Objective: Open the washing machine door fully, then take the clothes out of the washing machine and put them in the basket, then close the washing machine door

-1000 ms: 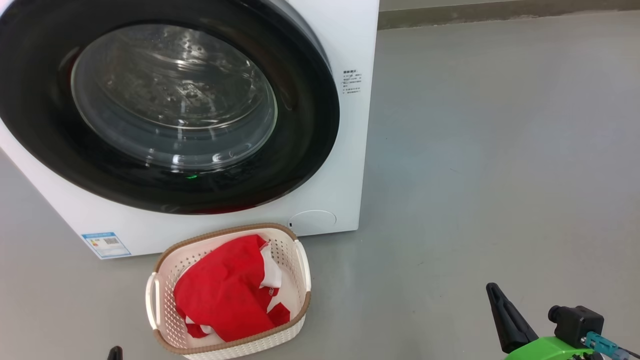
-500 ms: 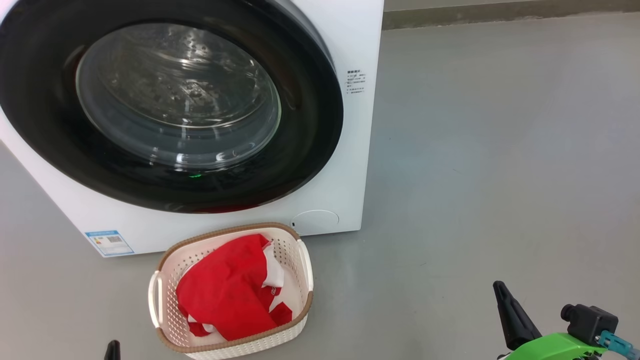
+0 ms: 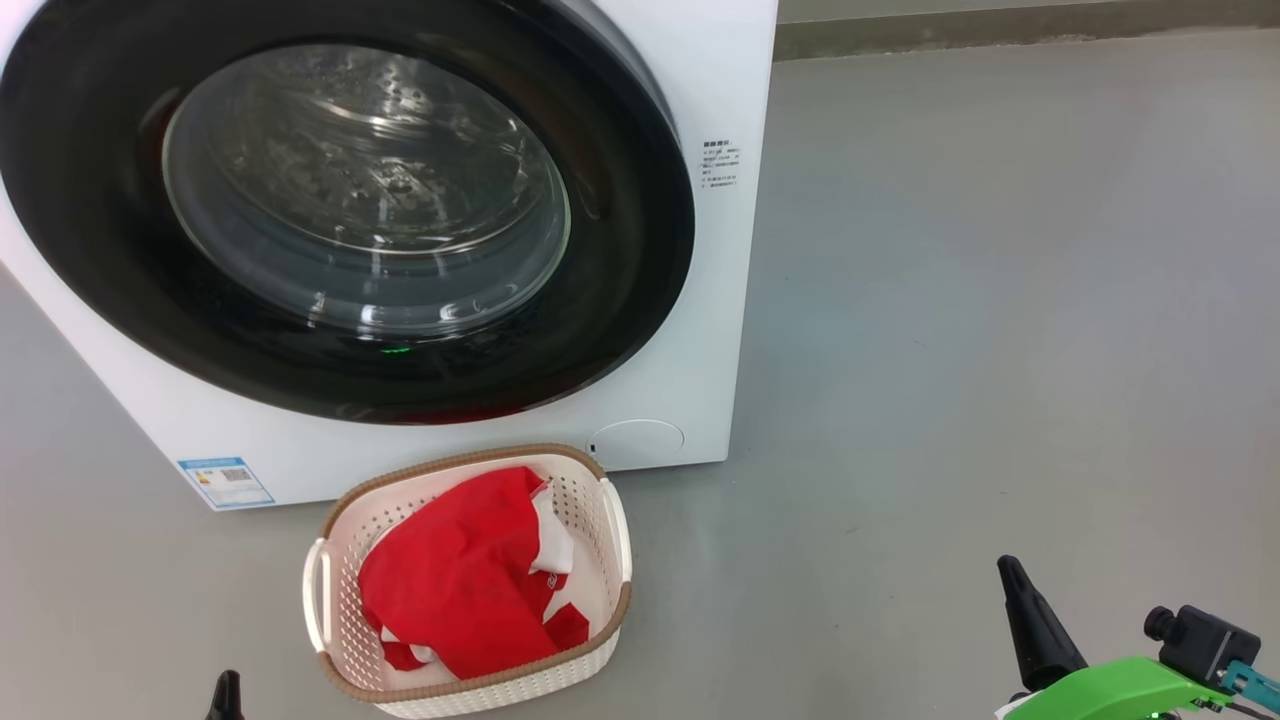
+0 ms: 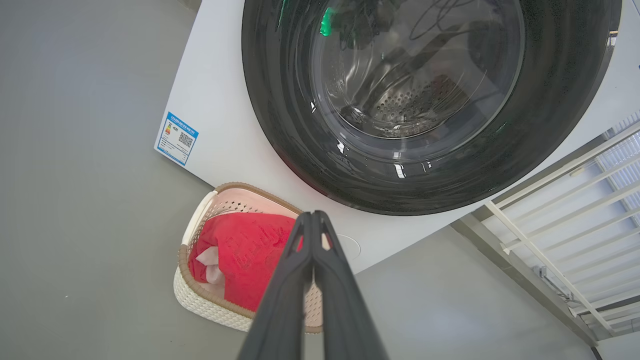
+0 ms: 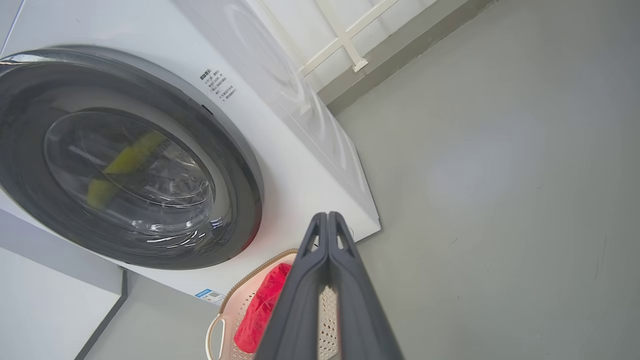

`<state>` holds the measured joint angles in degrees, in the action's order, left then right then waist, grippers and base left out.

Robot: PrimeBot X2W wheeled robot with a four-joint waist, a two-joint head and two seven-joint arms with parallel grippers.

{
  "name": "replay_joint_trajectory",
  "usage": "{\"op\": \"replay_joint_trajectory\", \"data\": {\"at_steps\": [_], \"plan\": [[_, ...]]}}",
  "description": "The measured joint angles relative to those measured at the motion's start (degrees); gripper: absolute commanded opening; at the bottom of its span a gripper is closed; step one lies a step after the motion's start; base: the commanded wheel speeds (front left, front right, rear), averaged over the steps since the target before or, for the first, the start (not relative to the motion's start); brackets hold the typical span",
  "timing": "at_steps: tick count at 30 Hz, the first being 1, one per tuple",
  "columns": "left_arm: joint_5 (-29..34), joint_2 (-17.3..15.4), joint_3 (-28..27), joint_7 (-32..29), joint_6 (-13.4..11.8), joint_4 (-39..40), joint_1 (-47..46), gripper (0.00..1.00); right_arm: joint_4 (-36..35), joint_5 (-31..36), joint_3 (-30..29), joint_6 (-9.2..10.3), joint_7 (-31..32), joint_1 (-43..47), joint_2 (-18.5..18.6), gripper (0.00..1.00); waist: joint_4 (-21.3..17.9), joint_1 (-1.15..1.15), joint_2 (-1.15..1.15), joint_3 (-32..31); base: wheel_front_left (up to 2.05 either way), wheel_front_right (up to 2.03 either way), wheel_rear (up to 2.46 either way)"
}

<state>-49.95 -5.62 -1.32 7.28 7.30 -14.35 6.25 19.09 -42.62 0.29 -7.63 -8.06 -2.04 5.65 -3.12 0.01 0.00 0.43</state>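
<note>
Since a second ago: my head camera drifted slightly; both grippers also turned and shifted slightly. Washing machine door (image 3: pixel 620 250): shut flush on washing machine (image 3: pixel 705 80). Clothes (image 3: pixel 460 585): red, heaped in basket (image 3: pixel 470 690) just below it, handy for unloading. Left gripper (image 4: pixel 311 215), right gripper (image 5: pixel 327 216): fingers together, empty, held back; I judge work done.

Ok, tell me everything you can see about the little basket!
The basket is small, cream-white plastic full of tiny holes, with a brown woven-look rim and white side handles. It stands upright on the grey floor, just in front of the washing machine. Red clothes with white trim lie crumpled inside.
</note>
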Motion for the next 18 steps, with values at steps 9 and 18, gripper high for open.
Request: {"op": "replay_joint_trajectory", "data": {"at_steps": [9, 18], "plan": [[-4.21, 0.25, -0.32, -1.25, 0.0, -0.13, -1.03, 0.0, -0.37, -4.72, -1.02, 0.01, 1.58, -0.1, -0.18, 0.0, 0.33, 0.0, 0.0, -0.03, 0.0, 0.0, 0.0], [-8.79, 0.49, -0.57, -2.87, 0.0, -0.2, -2.05, 0.0, -0.77, -10.59, -1.48, 0.01, 3.03, -0.14, -0.37, 0.0, 0.67, 0.0, 0.0, -0.06, 0.0, 0.0, 0.0]]}}
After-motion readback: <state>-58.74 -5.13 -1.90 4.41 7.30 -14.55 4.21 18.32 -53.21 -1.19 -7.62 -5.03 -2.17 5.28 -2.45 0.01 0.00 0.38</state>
